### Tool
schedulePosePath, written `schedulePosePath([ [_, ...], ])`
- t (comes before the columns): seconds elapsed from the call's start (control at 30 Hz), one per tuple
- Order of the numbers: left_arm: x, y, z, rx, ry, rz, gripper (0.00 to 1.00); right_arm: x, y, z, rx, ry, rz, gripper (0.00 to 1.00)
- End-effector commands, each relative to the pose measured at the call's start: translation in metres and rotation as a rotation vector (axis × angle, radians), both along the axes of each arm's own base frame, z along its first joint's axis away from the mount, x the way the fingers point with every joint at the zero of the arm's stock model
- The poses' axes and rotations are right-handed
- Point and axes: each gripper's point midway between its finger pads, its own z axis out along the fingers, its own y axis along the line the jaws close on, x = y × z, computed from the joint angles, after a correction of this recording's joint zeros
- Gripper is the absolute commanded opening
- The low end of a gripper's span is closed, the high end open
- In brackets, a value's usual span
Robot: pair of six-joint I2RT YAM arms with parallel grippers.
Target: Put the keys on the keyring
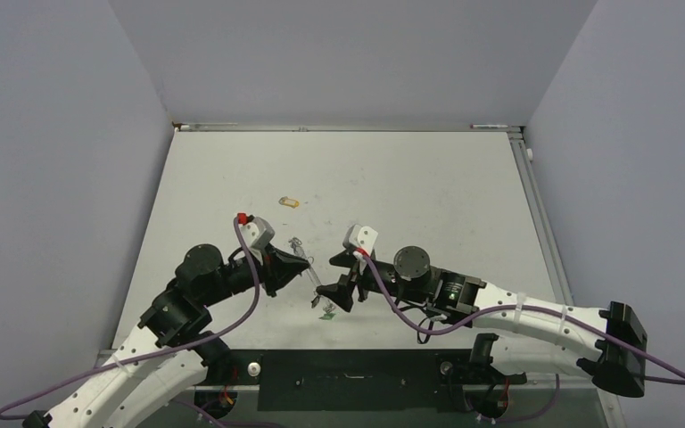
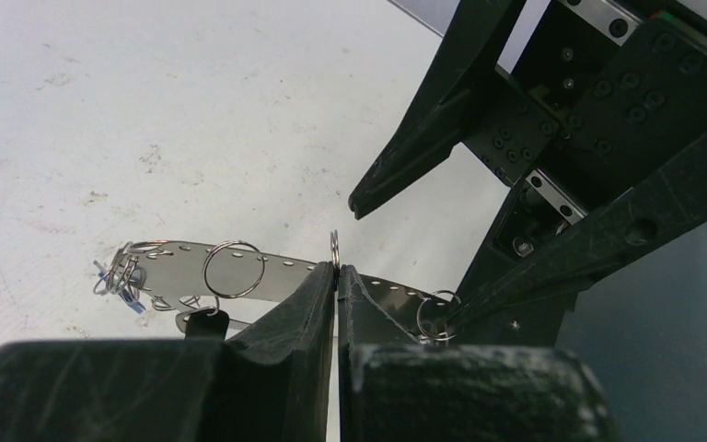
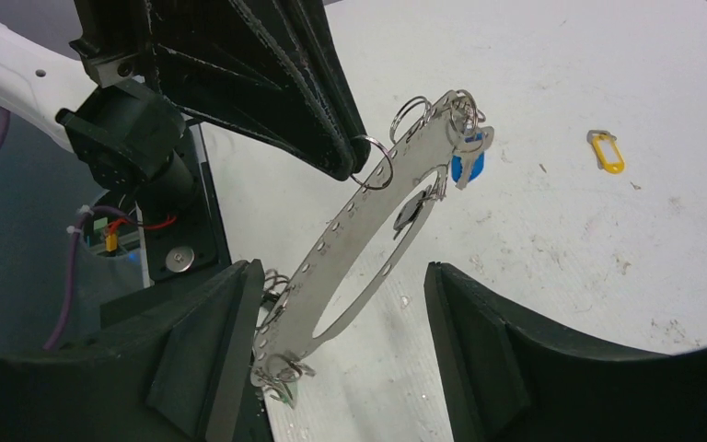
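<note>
The keyring (image 3: 350, 221) is a flat silvery crescent band with holes, hung with several small split rings. It is held off the table. My left gripper (image 2: 336, 272) is shut on one split ring (image 2: 334, 247) at the band's middle, which also shows in the right wrist view (image 3: 368, 161). A blue key (image 3: 468, 166) and a black key (image 3: 410, 214) hang near the far end. A green key (image 3: 281, 391) hangs at the near end. My right gripper (image 3: 341, 276) is open beside the band's near end, which lies close to its left finger (image 3: 212, 341). A yellow key (image 3: 608, 152) lies alone on the table.
In the top view the two grippers meet near the table's front middle, left (image 1: 308, 270) and right (image 1: 343, 281). The yellow key (image 1: 291, 202) lies farther back. The black base plate (image 1: 348, 379) runs along the near edge.
</note>
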Motion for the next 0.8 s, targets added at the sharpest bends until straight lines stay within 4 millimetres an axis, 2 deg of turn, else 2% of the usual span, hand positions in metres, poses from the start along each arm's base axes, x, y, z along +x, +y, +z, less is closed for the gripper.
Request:
schedulePosePath([
  [0.0,-0.006,-0.004,0.039,-0.133,-0.145,-0.043,0.00,-0.010,0.001,0.037,0.150,-0.045,0.037,0.65],
  [0.23,-0.037,-0.003,0.069,-0.270,-0.340,-0.174,0.00,-0.017,-0.019,0.075,0.290,-0.114,0.049,0.63],
  [0.47,-0.067,-0.002,0.088,-0.342,-0.456,-0.301,0.00,-0.047,-0.019,0.117,0.421,-0.184,0.237,0.53],
  [0.77,-0.082,0.003,0.099,-0.396,-0.518,-0.345,0.00,-0.051,-0.003,0.128,0.451,-0.188,0.302,0.43],
])
